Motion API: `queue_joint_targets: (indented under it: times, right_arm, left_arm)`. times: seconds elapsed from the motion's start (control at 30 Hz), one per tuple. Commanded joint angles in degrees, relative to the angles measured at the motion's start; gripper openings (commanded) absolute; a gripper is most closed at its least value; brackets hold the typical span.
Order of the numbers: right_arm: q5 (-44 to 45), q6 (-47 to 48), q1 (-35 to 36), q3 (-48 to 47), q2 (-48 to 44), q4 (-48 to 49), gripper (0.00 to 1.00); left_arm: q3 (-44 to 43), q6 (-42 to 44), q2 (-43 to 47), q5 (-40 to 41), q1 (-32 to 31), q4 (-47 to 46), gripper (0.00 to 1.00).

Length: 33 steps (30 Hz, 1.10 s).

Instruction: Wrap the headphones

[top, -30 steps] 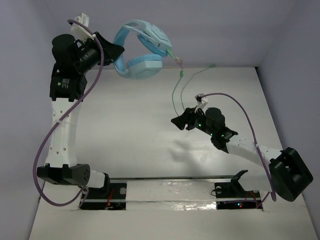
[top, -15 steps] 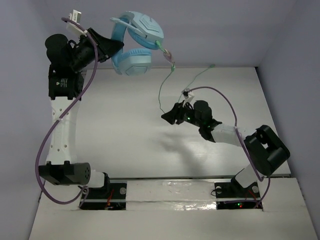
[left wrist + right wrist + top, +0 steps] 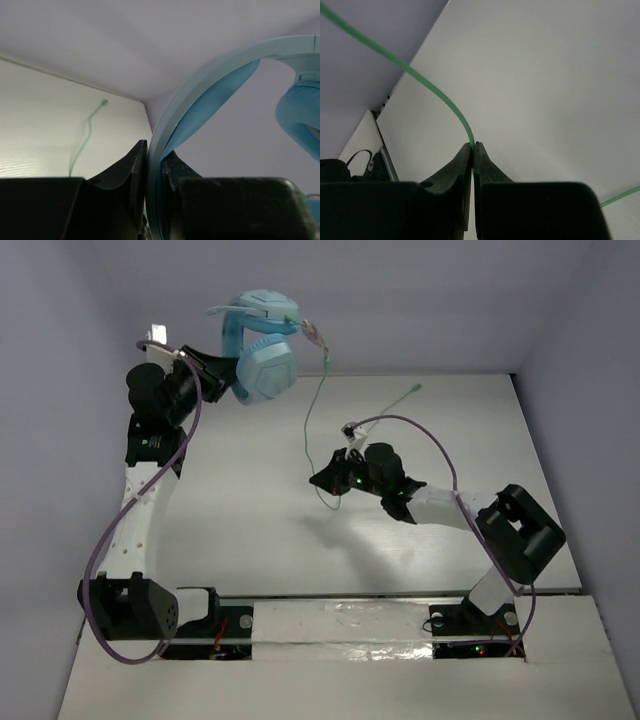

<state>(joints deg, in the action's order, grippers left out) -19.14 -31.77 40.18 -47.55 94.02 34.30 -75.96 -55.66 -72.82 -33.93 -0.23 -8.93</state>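
Left wrist cam crops the headphones (image 3: 200, 95) earcup at the right edge, headband bottom buried inside the left tool (image 3: 154, 155). Cable (image 3: 436, 94) runs off the right wrist frame's top-left corner.

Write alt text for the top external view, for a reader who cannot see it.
The left hand grips the light blue headphones by the headband, raised near the far edge of the white table. Their thin green cable hangs down to the right hand, which is pinched shut on it mid-table.
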Motion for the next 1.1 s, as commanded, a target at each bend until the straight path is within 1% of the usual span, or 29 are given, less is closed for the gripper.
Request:
queue_joint_targets:
  times: [0.0, 0.07, 0.1, 0.17, 0.2, 0.27, 0.3, 0.37, 0.47, 0.5, 0.6, 0.63, 0.67, 0.73, 0.83, 0.97, 1.0, 1.07]
  right_arm:
    - [6.0, 0.3, 4.0, -4.7, -1.4, -8.8, 0.02]
    - [9.7, 0.6, 6.7, -4.7, -2.8, -13.3, 0.01]
    - [10.8, -0.1, 7.4, -4.6, -4.2, -14.3, 0.0]
    - [12.1, 0.0, 10.3, -4.5, -5.5, -17.4, 0.0]
    - [13.1, 0.2, 11.4, -4.5, -5.9, -18.7, 0.0]
    - [16.2, 0.6, 14.7, -4.0, -7.6, -21.8, 0.0]
    - [16.9, 0.7, 15.5, -3.6, -8.1, -22.2, 0.0]
    - [18.9, 0.7, 16.7, -2.6, -9.6, -22.7, 0.0]
    - [18.4, 0.7, 17.2, -0.9, -12.1, -24.0, 0.0]
    - [18.2, 0.9, 17.7, -1.0, -13.0, -25.0, 0.0]
    - [18.8, 2.2, 19.8, -1.9, -17.5, -30.6, 0.0]
    - [18.9, 3.2, 20.3, -3.2, -18.9, -32.2, 0.0]
    - [20.5, 3.6, 20.9, -4.0, -20.1, -36.3, 0.0]
    - [21.2, 5.0, 20.9, -5.4, -24.0, -39.6, 0.0]
    - [21.7, 6.4, 20.9, -8.2, -27.3, -44.6, 0.0]
    - [25.3, 8.3, 20.9, -13.1, -28.4, -52.8, 0.0]
    - [25.9, 8.7, 20.9, -15.0, -28.5, -53.9, 0.0]
    - [27.6, 10.0, 20.9, -17.5, -28.3, -57.7, 0.0]
  left_arm:
    - [4.7, -3.7, 7.1, 18.0, -2.3, -7.0, 0.0]
    - [7.0, -1.7, 9.3, 26.2, -6.2, -5.8, 0.0]
    - [7.9, -0.1, 11.1, 34.0, -7.7, -5.1, 0.0]
    - [10.8, 1.4, 12.6, 42.2, -11.4, -4.7, 0.0]
    - [11.8, 1.9, 13.7, 47.9, -12.4, -4.7, 0.0]
    - [14.4, 2.4, 14.2, 51.3, -14.5, -4.9, 0.0]
    - [15.2, 2.4, 14.5, 53.4, -15.2, -5.0, 0.0]
    - [17.8, 2.0, 14.5, 54.8, -17.1, -6.1, 0.0]
    - [20.1, 3.8, 14.4, 60.3, -21.7, -7.0, 0.0]
    - [20.5, 4.8, 13.7, 63.9, -24.7, -7.4, 0.0]
    - [21.1, 7.8, 10.6, 69.2, -28.6, -6.7, 0.0]
    - [21.6, 8.5, 9.9, 70.1, -30.9, -7.0, 0.0]
    - [21.6, 9.1, 9.0, 71.2, -31.8, -6.9, 0.0]
    - [21.8, 11.0, 6.8, 74.0, -34.4, -6.5, 0.0]
    - [21.6, 13.3, 4.4, 77.1, -36.6, -6.0, 0.0]
    - [19.9, 18.1, 0.8, 81.3, -42.9, -4.4, 0.0]
    - [19.7, 19.1, -0.5, 82.9, -44.0, -4.0, 0.0]
    - [19.3, 21.5, -1.5, 83.6, -45.5, -2.2, 0.0]
